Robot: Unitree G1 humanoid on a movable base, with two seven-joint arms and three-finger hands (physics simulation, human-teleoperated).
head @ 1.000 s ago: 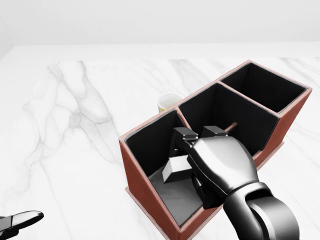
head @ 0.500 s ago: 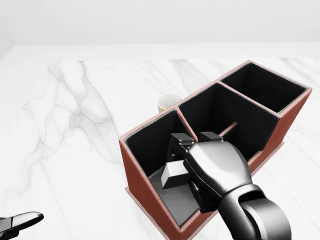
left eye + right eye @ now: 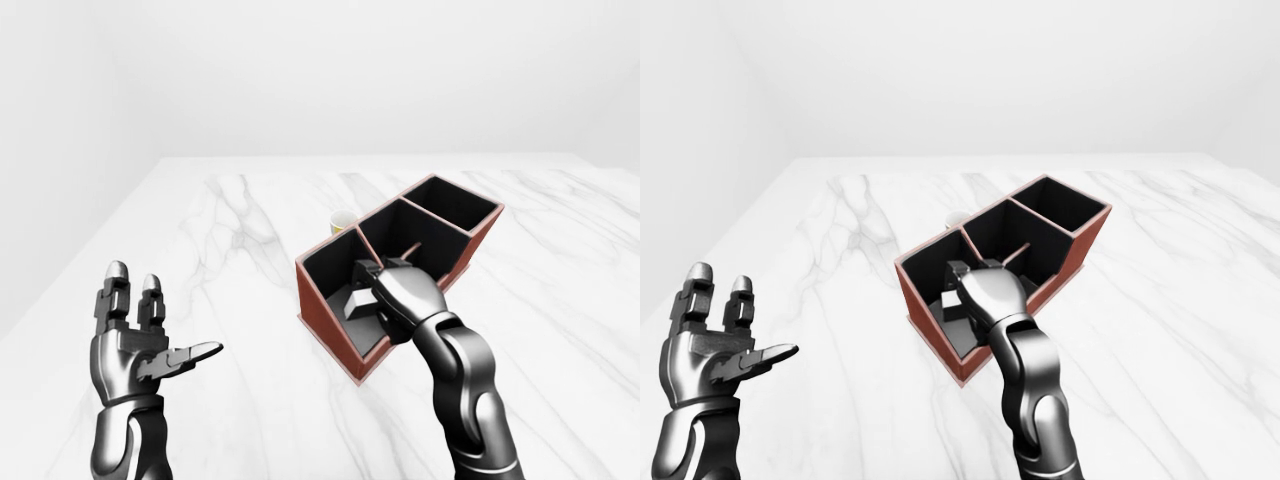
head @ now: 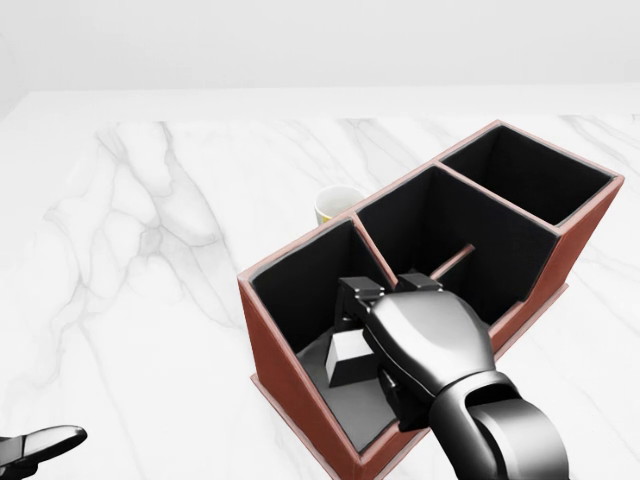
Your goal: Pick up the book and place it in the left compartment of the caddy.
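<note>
Here the right hand [image 4: 395,345] reaches down into the caddy's [image 4: 290,385] left compartment, knuckles up, fingers curled round the grey book [image 4: 347,358] just under its fingertips. The book's long axis cannot be told, since the hand hides most of it. The left hand [image 3: 135,340] hovers well apart over the desk [image 4: 150,260], fingers spread, holding nothing. A cup [image 4: 334,205] stands beyond the caddy.

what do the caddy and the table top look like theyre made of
The caddy looks like reddish-brown leather or painted board outside, matte, with a flat black lining; which one, the render leaves open. The table top reads as polished white marble: grey veins run across a smooth pale surface. The right hand reaching into the caddy's left compartment looks like glossy dark metal, judging by its bright highlights.
</note>
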